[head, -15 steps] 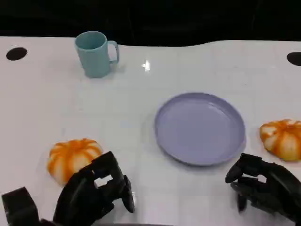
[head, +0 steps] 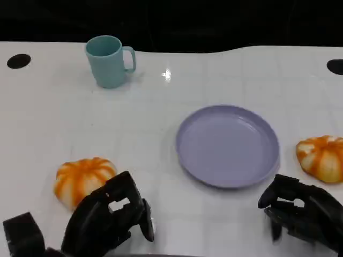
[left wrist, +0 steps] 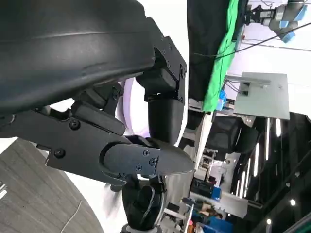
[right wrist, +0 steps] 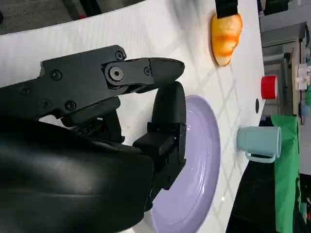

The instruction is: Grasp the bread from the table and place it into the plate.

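Two orange-and-white striped bread rolls lie on the white table. One bread roll [head: 80, 179] is at the left front, and the other bread roll [head: 321, 158] is at the right edge. The lilac plate [head: 228, 145] sits between them with nothing on it. My left hand [head: 107, 219] hovers just in front of and beside the left roll, fingers loosely bent and holding nothing. My right hand [head: 300, 211] is near the front edge, below the plate and the right roll, and also holds nothing. The right wrist view shows the plate [right wrist: 194, 194] and the left roll [right wrist: 226, 31] past its fingers [right wrist: 146, 73].
A teal mug [head: 110, 60] stands at the back left, also seen as the mug [right wrist: 260, 141] in the right wrist view. Dark holes in the table [head: 161, 107] sit at its far left and far right corners. A red object [right wrist: 268, 87] lies beyond the table.
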